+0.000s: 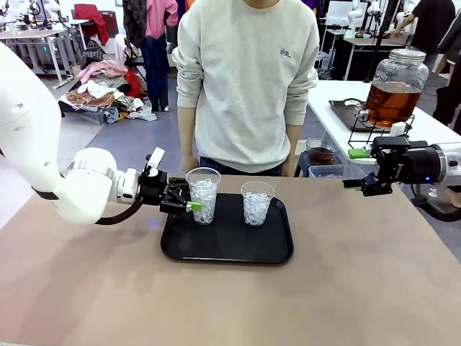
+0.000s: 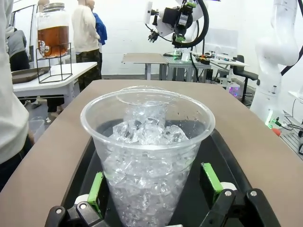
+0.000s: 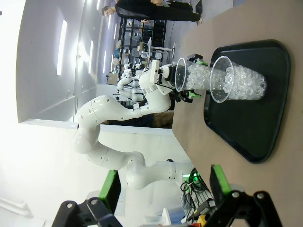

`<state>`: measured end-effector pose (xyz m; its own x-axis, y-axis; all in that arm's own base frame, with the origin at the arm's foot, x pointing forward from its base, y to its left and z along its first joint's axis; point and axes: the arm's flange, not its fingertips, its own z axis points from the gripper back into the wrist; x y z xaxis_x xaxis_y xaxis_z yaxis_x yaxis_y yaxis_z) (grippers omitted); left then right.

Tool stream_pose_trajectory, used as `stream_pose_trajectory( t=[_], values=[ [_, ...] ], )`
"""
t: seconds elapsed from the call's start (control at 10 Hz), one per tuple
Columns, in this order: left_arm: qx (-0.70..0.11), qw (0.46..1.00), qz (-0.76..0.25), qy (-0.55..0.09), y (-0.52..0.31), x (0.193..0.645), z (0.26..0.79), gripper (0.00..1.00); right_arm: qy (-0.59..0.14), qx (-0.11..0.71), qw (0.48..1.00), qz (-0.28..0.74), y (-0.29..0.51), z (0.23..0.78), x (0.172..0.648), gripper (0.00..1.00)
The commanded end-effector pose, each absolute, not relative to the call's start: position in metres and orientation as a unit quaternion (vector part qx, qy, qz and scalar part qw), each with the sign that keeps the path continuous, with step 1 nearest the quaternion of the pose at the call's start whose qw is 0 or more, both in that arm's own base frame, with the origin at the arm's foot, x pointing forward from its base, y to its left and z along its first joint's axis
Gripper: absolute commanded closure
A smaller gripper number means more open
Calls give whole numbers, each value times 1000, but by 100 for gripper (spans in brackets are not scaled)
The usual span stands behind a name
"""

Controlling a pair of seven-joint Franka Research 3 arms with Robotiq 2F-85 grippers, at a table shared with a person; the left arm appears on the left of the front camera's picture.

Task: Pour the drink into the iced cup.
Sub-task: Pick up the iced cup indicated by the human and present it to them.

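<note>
left gripper (image 1: 194,202) level, astride iced cup (image 1: 204,189)

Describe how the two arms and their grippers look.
Left arm and right arm: glossy white, rounded links. Left gripper and right gripper: black, two fingers, green pads. A black cable loops beneath the left wrist.

White arms (image 1: 79,191); black tool (image 1: 193,194), green pads (image 1: 194,206).

Not finding any readable text, brand, number or sign. Only noting a small dark emblem (image 1: 285,52) on the person's pale sweatshirt (image 1: 245,94), upper centre of front view, too small for reading.
</note>
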<state>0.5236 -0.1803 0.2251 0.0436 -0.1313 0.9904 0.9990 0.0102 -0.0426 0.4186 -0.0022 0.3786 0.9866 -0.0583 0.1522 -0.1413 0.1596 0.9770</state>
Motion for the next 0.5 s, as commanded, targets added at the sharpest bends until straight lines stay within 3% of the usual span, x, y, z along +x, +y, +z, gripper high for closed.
stream_pose_trajectory(
  t=[0.0, 0.4],
  values=[
    [-475, 536, -529, -455, -186, 528, 223, 0, -79, 647, 758, 26, -3, 379, 418, 0],
    [-473, 535, -538, -449, -195, 530, 220, 0, -79, 647, 758, 26, -3, 379, 418, 0]
  ],
)
